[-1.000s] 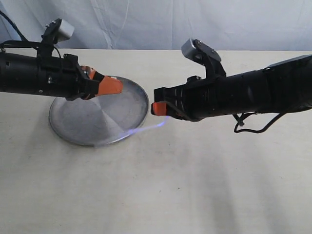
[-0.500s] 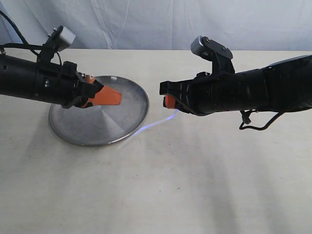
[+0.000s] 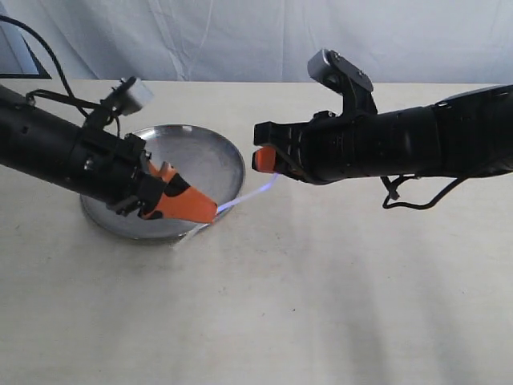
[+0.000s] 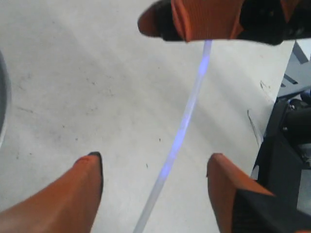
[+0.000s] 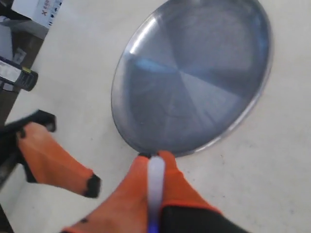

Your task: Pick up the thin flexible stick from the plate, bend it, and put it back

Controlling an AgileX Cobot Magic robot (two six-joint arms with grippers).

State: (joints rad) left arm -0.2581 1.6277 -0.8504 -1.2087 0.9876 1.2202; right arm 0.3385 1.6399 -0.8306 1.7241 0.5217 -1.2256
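Observation:
The thin flexible stick (image 3: 248, 195) slants from my right gripper (image 3: 263, 158) down through the air past the front rim of the plate (image 3: 192, 152). The right gripper (image 5: 155, 158) is shut on one end of the stick (image 5: 155, 177), just off the plate's (image 5: 194, 77) edge. My left gripper (image 3: 192, 207) hangs well above the table in front of the plate, at the stick's lower part. In the left wrist view the left gripper (image 4: 154, 159) is open, and the stick (image 4: 181, 138) passes between its fingers without touching either. The stick runs on up to the right gripper (image 4: 194, 22).
A pale tabletop (image 3: 321, 305) spreads to the front and right of the plate. A wrinkled white cloth (image 3: 256, 36) hangs behind the table. Dark equipment (image 4: 291, 145) stands beyond the table's edge in the left wrist view.
My left gripper has dropped a little and now straddles the stick. The right gripper has barely moved, still holding the stick.

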